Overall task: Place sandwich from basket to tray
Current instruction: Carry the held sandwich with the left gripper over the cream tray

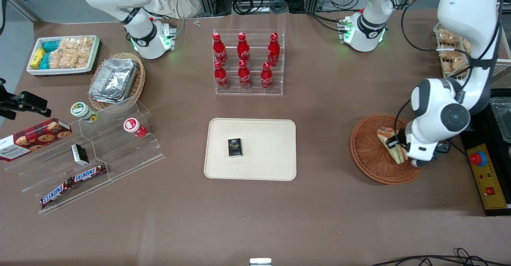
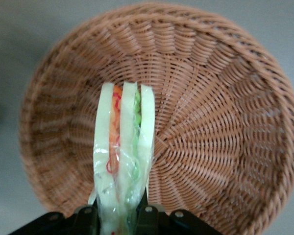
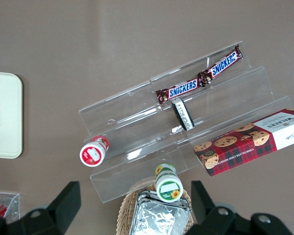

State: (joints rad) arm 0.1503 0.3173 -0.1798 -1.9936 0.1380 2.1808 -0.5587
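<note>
The pincer [image 2: 116, 215] is clamped on the sandwich [image 2: 121, 147], its two black fingers [image 2: 86, 218] pressing the wrapped wedge from either side, above the reddish-brown basket [image 1: 369, 158] at the lower right of the front picture. The sandwich is held on edge with its orange and green layers showing, and its tip [image 1: 384, 133] points toward the middle of the basket. Nearer the frame's centre lies the cream tray [image 1: 271, 138], well apart from the basket, bearing a small black box [image 1: 235, 147]; above it in the upper middle stands a clear rack of red bottles [image 1: 247, 60].
</note>
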